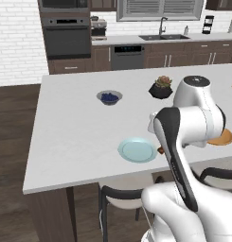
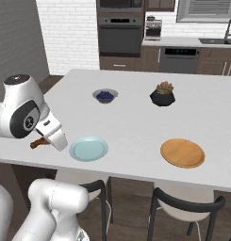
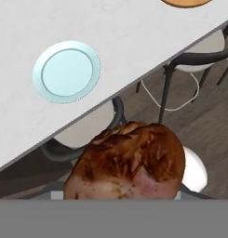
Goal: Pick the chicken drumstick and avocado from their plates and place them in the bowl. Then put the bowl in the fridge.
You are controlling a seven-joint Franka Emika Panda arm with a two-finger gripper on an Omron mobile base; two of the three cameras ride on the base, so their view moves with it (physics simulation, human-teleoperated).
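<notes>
Right now your gripper holds the drumstick between its fingers, lifted off the blue plate and hanging at the counter's near edge — thick end filling the hand view. You can see the bowl, on the far side of the island, left of the black plant pot.

White island surface, well apart on it: small bowl of blueberries and black plant pot with a reddish-green succulent. Dark chairs tucked under the near edge. Back wall: built-in oven, dishwasher, sink with faucet, white brick wall, wood floor.
</notes>
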